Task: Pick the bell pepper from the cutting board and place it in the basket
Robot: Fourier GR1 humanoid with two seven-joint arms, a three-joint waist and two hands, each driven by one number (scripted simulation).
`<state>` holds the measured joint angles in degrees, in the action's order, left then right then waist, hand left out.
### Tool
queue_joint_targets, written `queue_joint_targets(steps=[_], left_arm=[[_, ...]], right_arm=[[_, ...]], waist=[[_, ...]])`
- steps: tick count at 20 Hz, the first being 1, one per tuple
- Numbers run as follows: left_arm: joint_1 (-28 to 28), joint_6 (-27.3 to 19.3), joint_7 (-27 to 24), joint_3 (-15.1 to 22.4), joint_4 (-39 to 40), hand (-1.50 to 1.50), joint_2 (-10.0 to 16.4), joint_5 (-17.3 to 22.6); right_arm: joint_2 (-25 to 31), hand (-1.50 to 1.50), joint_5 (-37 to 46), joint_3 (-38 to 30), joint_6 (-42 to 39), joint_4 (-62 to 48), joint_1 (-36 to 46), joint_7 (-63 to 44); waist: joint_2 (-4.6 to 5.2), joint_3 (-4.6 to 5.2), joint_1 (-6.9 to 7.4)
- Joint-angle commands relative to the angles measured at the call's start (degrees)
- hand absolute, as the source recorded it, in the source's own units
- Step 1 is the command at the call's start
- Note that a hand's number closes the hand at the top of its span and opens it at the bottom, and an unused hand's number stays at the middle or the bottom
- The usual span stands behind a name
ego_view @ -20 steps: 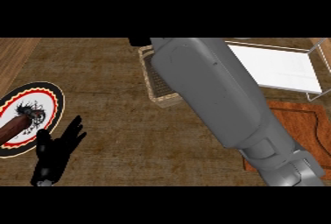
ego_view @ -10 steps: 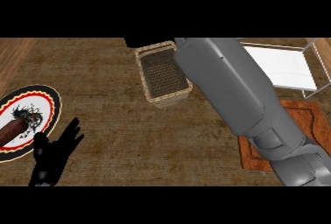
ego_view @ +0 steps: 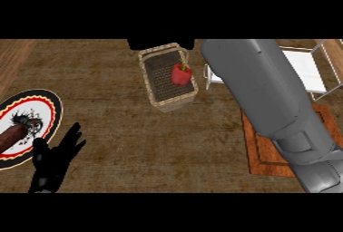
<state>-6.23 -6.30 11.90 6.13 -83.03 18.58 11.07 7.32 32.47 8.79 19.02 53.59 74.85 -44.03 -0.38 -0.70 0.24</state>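
The red bell pepper (ego_view: 181, 74) lies inside the woven basket (ego_view: 158, 97), toward its right wall, near the top middle of the head view. My right forearm (ego_view: 268, 99) runs from the lower right up to the top edge. The black right hand (ego_view: 161, 44) is out of view. It does not touch the pepper. The wooden cutting board (ego_view: 258, 154) lies at the right, partly hidden under the forearm. At the lower left my left hand (ego_view: 57, 158) rests open.
A round plate (ego_view: 47, 106) with a black and red rim lies at the left edge, with a brown food item (ego_view: 15, 138) on it. A white rack (ego_view: 305, 68) stands at the upper right behind the forearm.
My right arm has swung to the right and uncovered the basket. The bell pepper, not in the basket before, now shows inside it. The left hand has stayed in place.
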Motion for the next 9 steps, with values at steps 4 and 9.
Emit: queue_joint_targets(steps=[4,9], left_arm=[[-1.9,2.0,3.5,-0.8,1.5,0.0,0.9,1.2],[-1.7,-1.3,2.9,-0.1,1.7,0.0,-1.7,-0.4]], right_arm=[[6.5,-1.5,-1.9,-5.7,-0.2,6.0,-2.8,-2.3],[9.4,-1.5,-3.4,-6.2,-1.9,12.9,-7.8,-4.8]], waist=[[0.17,0.67,-0.71],[-0.2,0.62,-2.97]])
